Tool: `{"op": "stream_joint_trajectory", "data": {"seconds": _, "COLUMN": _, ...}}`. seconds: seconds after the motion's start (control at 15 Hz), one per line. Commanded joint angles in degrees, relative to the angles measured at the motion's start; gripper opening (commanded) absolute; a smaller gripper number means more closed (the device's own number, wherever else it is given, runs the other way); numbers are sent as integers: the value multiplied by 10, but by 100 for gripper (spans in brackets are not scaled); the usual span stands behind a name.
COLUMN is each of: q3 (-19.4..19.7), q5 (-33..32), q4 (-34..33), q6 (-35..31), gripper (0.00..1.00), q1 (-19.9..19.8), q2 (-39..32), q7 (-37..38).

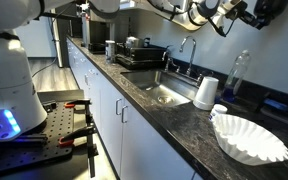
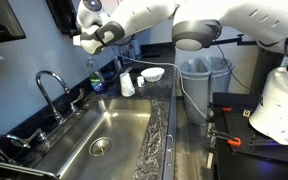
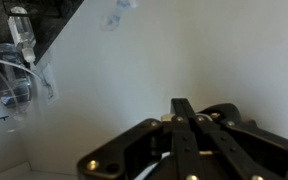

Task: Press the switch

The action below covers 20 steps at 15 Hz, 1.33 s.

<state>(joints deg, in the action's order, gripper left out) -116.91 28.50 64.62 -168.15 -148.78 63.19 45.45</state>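
My gripper (image 3: 181,103) is shut and empty, with its two black fingers pressed together and pointing at a plain pale wall. In both exterior views it is raised high above the counter, next to the wall behind the sink (image 1: 234,12) (image 2: 81,39). No switch shows clearly. A small blurred pale mark (image 3: 116,16) sits on the wall above the fingertips, and I cannot tell what it is. I cannot tell whether the fingertips touch the wall.
Below the arm are a steel sink (image 2: 134,112) with a faucet (image 2: 49,85), a soap bottle (image 2: 97,78), a white cup (image 1: 205,92), a stack of coffee filters (image 1: 249,138) and a clear bottle (image 1: 239,70). A dish rack (image 1: 144,55) stands further along. Trash bins (image 2: 204,75) stand beside the counter's front edge.
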Motion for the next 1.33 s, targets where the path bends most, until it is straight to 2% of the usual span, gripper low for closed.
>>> {"op": "stream_joint_trajectory", "data": {"seconds": 0.0, "q3": 32, "q5": 9, "q4": -35, "q6": 20, "gripper": 0, "q1": -5, "q2": 25, "q7": 35}}
{"op": "stream_joint_trajectory", "data": {"seconds": 0.2, "q3": 35, "q5": 5, "q4": -31, "q6": 24, "gripper": 0, "q1": -3, "q2": 24, "q7": 37}}
{"op": "stream_joint_trajectory", "data": {"seconds": 0.33, "q3": 22, "q5": -1, "q4": -20, "q6": 24, "gripper": 0, "q1": -2, "q2": 10, "q7": 3}}
{"op": "stream_joint_trajectory", "data": {"seconds": 1.07, "q3": -79, "q5": 6, "q4": 88, "q6": 43, "gripper": 0, "q1": 19, "q2": -88, "q7": -256}}
{"op": "stream_joint_trajectory", "data": {"seconds": 1.27, "q3": -125, "q5": 8, "q4": 121, "q6": 34, "gripper": 0, "q1": 16, "q2": -135, "q7": -329}}
